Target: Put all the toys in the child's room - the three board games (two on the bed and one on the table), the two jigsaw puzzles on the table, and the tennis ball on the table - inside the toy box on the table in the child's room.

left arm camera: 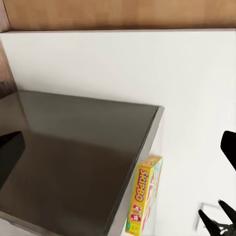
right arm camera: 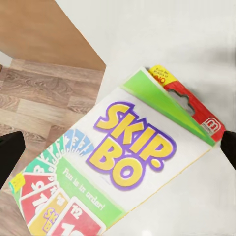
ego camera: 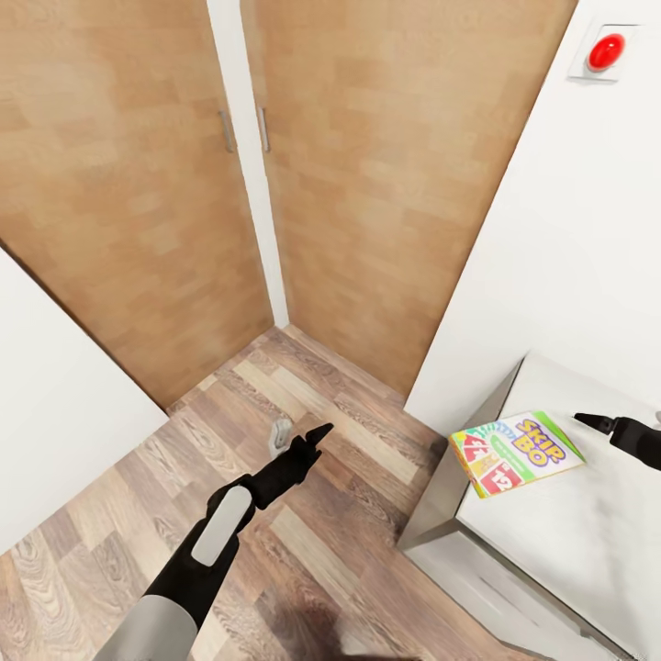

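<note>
The green-yellow-red Skip-Bo board game [ego camera: 516, 453] lies flat on the near-left corner of the pale table [ego camera: 588, 532], its corner slightly over the edge. My right gripper [ego camera: 588, 422] hovers just right of the box, open and holding nothing. In the right wrist view the box [right arm camera: 130, 157] lies between the two spread fingers [right arm camera: 10, 152]. My left gripper [ego camera: 317, 433] hangs over the wood floor left of the table, open and empty. Its wrist view catches the box [left arm camera: 143, 196] edge-on, with the right gripper [left arm camera: 216, 223] beyond it. The toy box and other toys are out of view.
Light wooden wardrobe doors [ego camera: 367, 184] close off the back. A white wall [ego camera: 588, 229] with a red button [ego camera: 606, 50] rises behind the table. Another white panel [ego camera: 55, 404] stands at left. A small grey part of my left gripper shows against the plank floor [ego camera: 349, 551].
</note>
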Robot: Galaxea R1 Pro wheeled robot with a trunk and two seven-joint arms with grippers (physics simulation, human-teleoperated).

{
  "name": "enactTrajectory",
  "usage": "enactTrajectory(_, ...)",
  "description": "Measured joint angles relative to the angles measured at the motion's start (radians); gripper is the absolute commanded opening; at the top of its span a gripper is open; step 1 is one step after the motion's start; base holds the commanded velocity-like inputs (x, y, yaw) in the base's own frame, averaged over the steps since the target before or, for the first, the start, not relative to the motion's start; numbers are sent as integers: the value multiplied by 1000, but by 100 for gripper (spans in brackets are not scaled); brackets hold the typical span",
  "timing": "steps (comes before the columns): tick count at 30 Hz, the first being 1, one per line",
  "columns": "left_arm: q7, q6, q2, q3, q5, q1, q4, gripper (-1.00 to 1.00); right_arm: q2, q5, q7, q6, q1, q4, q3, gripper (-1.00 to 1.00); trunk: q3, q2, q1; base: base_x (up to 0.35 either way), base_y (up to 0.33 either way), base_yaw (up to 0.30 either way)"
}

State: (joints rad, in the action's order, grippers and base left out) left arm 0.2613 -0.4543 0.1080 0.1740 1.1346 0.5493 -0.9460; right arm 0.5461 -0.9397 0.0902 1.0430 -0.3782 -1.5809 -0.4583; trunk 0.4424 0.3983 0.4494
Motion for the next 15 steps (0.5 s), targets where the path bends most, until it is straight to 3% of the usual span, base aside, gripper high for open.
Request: enactTrajectory(15,12,10,4,23,-2,13,17,100,1,0,0,0,1,-12,0,100,0,0,0,5,0,-256)
